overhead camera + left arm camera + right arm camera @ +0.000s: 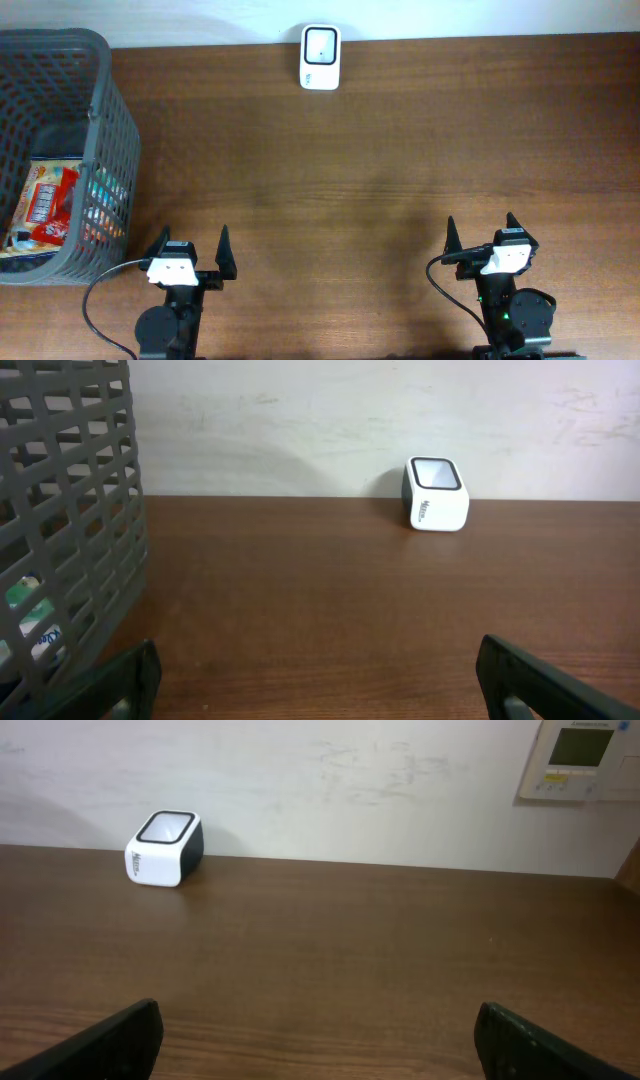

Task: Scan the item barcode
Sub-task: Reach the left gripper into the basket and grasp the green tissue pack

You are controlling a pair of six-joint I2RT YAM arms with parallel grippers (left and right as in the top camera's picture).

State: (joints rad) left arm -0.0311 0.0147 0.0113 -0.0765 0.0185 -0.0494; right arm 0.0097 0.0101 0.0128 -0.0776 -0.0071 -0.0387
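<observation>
left gripper (192, 247): fingers spread wide apart, holding nothing | right gripper (481, 234): fingers spread wide apart, holding nothing | red snack packet (50, 200): lying inside grey basket (112, 110), left of left gripper and slightly ahead | white scanner (320, 57): well ahead, between both grippers, at far edge of wooden table (400, 150), against the wall

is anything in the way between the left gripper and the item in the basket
Yes: the mesh wall of the grey basket stands between the open left gripper and the red packet lying inside, so a level approach is blocked; the top is open. Nothing visible stands between basket and scanner.
</observation>
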